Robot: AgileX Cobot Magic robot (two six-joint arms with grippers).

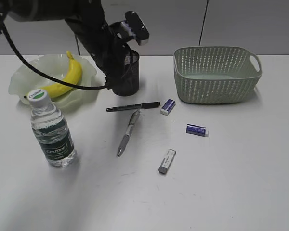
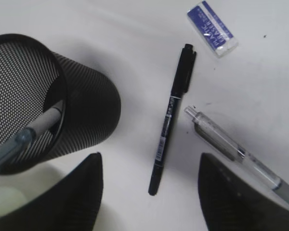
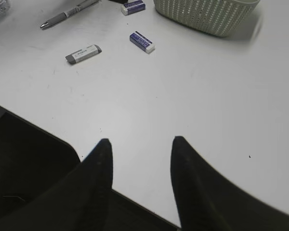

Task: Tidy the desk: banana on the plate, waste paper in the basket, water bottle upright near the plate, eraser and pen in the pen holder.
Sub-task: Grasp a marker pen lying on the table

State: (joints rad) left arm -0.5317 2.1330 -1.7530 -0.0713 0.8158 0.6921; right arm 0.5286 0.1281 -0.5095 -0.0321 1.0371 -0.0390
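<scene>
Hovering beside the pen holder (image 2: 43,96), the left hand (image 2: 149,192) is spread wide, holding nothing; one pen (image 2: 24,137) stands inside. The right hand (image 3: 140,168) hangs part-open, empty, over the surface (image 3: 192,106). The banana (image 1: 67,77) lies on the plate (image 1: 24,77), the bottle (image 1: 52,130) upright nearby.

1. Yellow banana (image 1: 70,77) in pale green plate (image 1: 21,79).
2. Black mesh pen holder (image 1: 127,72).
3. Sage-green perforated basket (image 1: 216,74).
4. White worktop (image 1: 221,183).
5. Green-labelled clear water bottle (image 1: 52,130).
</scene>
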